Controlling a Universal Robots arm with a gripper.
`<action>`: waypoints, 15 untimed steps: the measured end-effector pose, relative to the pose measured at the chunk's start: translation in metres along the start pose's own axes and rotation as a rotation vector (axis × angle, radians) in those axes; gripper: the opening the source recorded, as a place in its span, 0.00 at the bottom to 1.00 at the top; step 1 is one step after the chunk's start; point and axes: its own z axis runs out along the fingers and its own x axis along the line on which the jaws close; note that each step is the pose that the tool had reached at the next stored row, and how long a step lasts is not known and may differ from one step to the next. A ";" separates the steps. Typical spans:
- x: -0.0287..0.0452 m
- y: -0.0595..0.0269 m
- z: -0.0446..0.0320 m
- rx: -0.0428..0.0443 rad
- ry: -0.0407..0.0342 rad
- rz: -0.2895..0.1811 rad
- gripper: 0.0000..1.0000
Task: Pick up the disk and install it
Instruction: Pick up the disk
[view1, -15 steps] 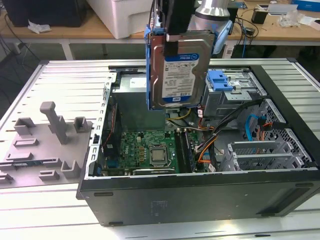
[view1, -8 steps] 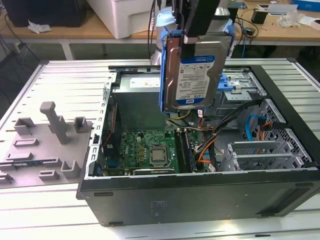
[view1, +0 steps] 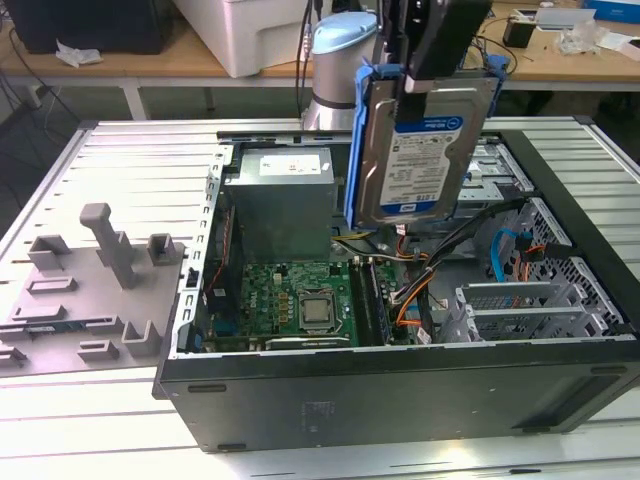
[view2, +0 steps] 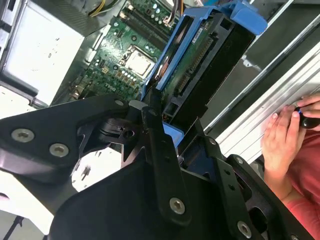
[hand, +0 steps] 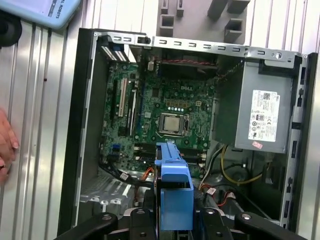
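The disk (view1: 420, 150) hangs upright above the open computer case (view1: 400, 400), its white-and-blue label facing the exterior view. A blue plastic carrier frames it. My gripper (view1: 432, 55) is shut on its upper end, holding it in the air over the case's right half, above the cables and near the metal drive bays (view1: 500, 165). In the second wrist view the disk (view2: 200, 65) points away from the gripper (view2: 172, 127), with the connector edge showing. In the first wrist view the blue carrier (hand: 172, 185) sticks out between the black fingers (hand: 145, 205) over the motherboard (hand: 170, 115).
A big grey metal box (view1: 278, 200) with a white label sits at the case's back, seen also as the grey box (hand: 262, 120). A grey plastic fixture (view1: 100, 270) lies at the exterior view's left. A person's hand (view2: 285, 135) rests by the case's edge.
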 end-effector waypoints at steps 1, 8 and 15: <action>0.0014 -0.0023 0.0000 0.0000 -0.0001 0.000 0.36; 0.0068 -0.0029 0.0003 0.0000 -0.0007 0.003 0.36; 0.0106 -0.0033 0.0004 -0.0013 -0.0010 0.035 0.36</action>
